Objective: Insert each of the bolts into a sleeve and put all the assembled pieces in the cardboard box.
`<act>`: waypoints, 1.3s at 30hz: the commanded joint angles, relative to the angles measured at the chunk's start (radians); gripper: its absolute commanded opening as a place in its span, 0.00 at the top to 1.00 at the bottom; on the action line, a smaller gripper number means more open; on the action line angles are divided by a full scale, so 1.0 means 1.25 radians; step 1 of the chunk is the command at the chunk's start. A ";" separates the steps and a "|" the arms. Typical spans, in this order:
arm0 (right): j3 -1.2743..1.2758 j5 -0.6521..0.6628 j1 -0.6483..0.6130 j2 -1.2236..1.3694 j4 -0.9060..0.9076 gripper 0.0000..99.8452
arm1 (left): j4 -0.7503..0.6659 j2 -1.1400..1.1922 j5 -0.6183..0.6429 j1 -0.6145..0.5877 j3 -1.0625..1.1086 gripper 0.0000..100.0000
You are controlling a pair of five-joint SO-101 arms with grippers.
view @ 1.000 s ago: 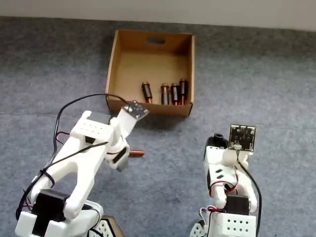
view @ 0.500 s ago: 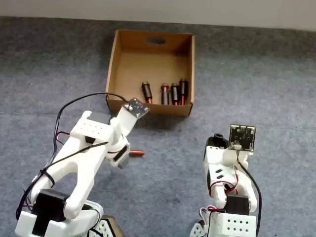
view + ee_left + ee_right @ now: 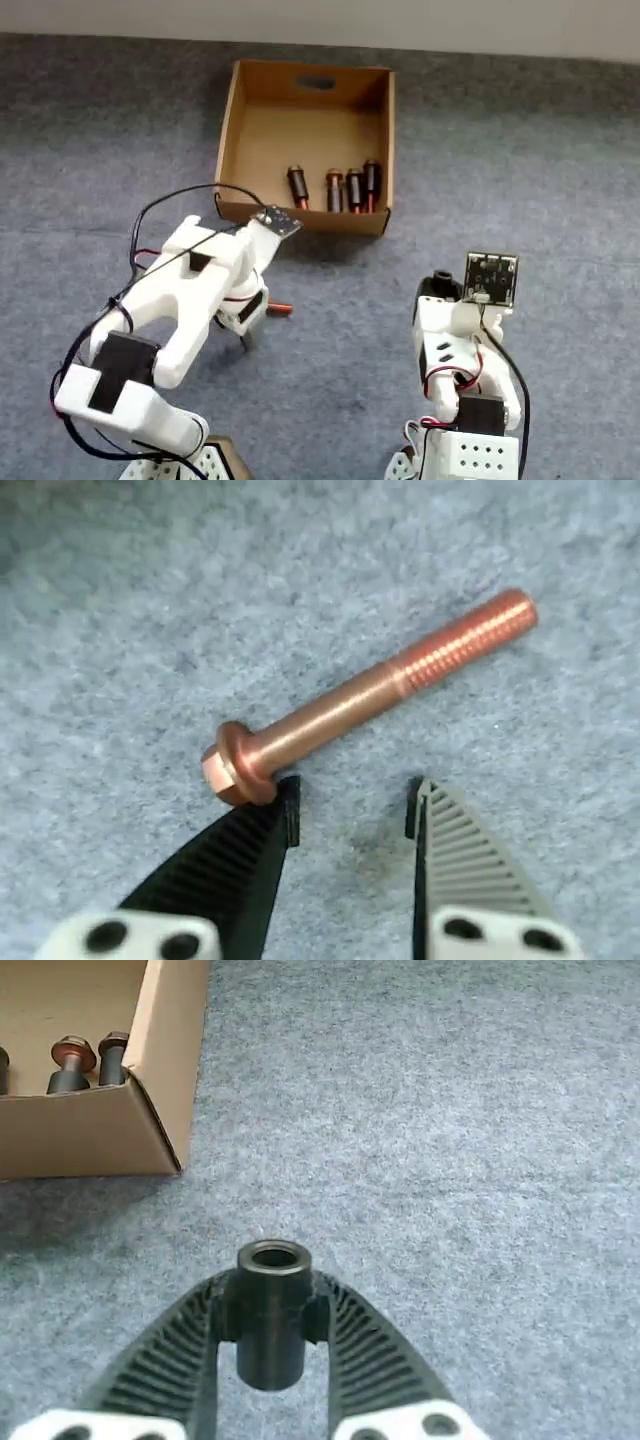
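Grey carpet (image 3: 560, 150) covers the whole table; the cardboard box (image 3: 229, 130) stands open at the far side, a little beyond the two arms. Four assembled pieces (image 3: 334, 190) lie in a row on its floor, close to the near wall; the right wrist view shows two of them behind the box corner, copper heads on dark sleeves.

One bolt (image 3: 370, 690) lies flat on the carpet, outside the box and near its front wall. In the high view the left arm (image 3: 190, 290) leans over it and hides most of it, so only one end sticks out from under the white body; a black cable (image 3: 165, 205) loops from this arm up to the box's front corner.

The left gripper (image 3: 352, 798) is low over the carpet with its fingers spread apart and bare carpet between them. The bolt lies just past the tips, slanted across the opening; its flanged head is just beside the dark finger (image 3: 265, 830), and I cannot tell if they touch.

The right gripper (image 3: 272, 1295) is closed on a black sleeve (image 3: 271, 1345), held upright with its bore open toward the wrist camera; it stays over the carpet, off the box's near corner and well apart from the bolt.
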 commanded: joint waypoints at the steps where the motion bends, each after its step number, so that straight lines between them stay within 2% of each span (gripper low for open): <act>1: -0.004 -0.009 0.004 -0.012 -0.006 0.99 | -0.017 0.003 0.018 -0.008 -0.095 0.81; 9: -0.004 -0.009 0.004 -0.012 -0.006 0.99 | -0.016 0.003 0.018 -0.007 -0.149 0.81; 16: -0.004 -0.009 0.004 -0.012 -0.006 0.99 | 0.107 0.002 0.016 -0.008 -0.187 0.81; 19: -0.004 -0.009 0.004 -0.012 -0.006 0.99 | 0.106 0.008 0.016 -0.007 -0.190 0.81; 23: -0.004 -0.009 0.004 -0.012 -0.006 0.99 | 0.028 0.010 0.018 -0.007 -0.181 0.81; 31: -0.004 -0.009 0.004 -0.012 -0.006 0.99 | -0.072 0.012 0.161 -0.001 -0.184 0.81; 39: -0.004 -0.009 0.004 -0.012 -0.006 0.99 | -0.068 0.010 0.249 -0.002 -0.181 0.81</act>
